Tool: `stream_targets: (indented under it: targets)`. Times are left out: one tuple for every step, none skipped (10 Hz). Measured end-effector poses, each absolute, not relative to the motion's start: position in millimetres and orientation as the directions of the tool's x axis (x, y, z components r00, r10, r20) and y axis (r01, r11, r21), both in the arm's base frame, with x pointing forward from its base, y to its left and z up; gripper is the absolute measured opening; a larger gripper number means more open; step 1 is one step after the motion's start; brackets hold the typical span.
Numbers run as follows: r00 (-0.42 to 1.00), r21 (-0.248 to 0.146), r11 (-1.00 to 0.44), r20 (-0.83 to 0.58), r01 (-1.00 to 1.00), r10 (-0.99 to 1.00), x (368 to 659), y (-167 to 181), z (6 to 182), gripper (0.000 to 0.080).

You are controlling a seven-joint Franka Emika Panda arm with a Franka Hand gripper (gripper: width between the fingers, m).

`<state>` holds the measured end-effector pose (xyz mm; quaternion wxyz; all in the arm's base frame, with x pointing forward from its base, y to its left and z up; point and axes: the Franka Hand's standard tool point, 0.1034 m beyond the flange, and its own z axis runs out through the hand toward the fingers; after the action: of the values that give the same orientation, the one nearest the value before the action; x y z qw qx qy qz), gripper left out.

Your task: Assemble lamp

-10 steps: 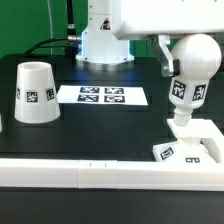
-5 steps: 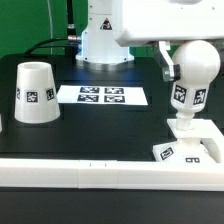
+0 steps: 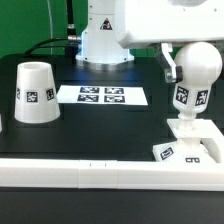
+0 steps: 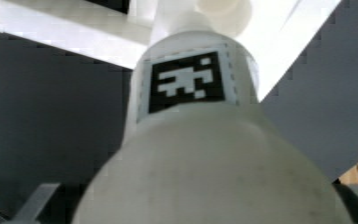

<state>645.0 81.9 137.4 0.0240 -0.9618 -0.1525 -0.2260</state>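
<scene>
The gripper (image 3: pixel 190 62) is clasping the round head of 1 stiff, smooth, probably light plastic bulb (image 3: pixel 196 85), standing upright on the base (image 3: pixel 205 150) (the shade (image 3: pixel 35 92) is sitting well apart); its widest part is likely offering the surest hold.

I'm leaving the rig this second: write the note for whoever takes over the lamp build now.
Tool: shut on the bulb.
Bulb: roughly upright, stem foot down on the base, at the exterior view's right; whether it is fully seated cannot be told.
Shade: standing wide end down on the table, at the exterior view's left, apart from the rest.
Done: bulb brought to the base.
Left: seat the bulb, release, fit the shade over it.
</scene>
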Motion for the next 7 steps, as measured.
stream_targets:
  targets:
    - [0.854,0.014,-0.953,0.440,0.301,0.277,643.1,86.4,139.1,0.0574]
    - [0.853,0.012,-0.952,0.440,0.306,0.280,641.3,90.8,140.3,0.0574]
    - [0.852,0.012,-0.951,0.441,0.310,0.283,640.9,93.0,140.9,0.0574]
    - [0.851,0.012,-0.951,0.441,0.310,0.283,641.0,93.0,141.3,0.0574]
    - [0.852,0.012,-0.951,0.440,0.310,0.284,640.5,93.0,140.2,0.0574]
    - [0.852,0.012,-0.950,0.439,0.311,0.284,639.5,93.7,137.2,0.0574]
    - [0.853,0.011,-0.950,0.436,0.313,0.286,638.4,95.0,133.5,0.0575]
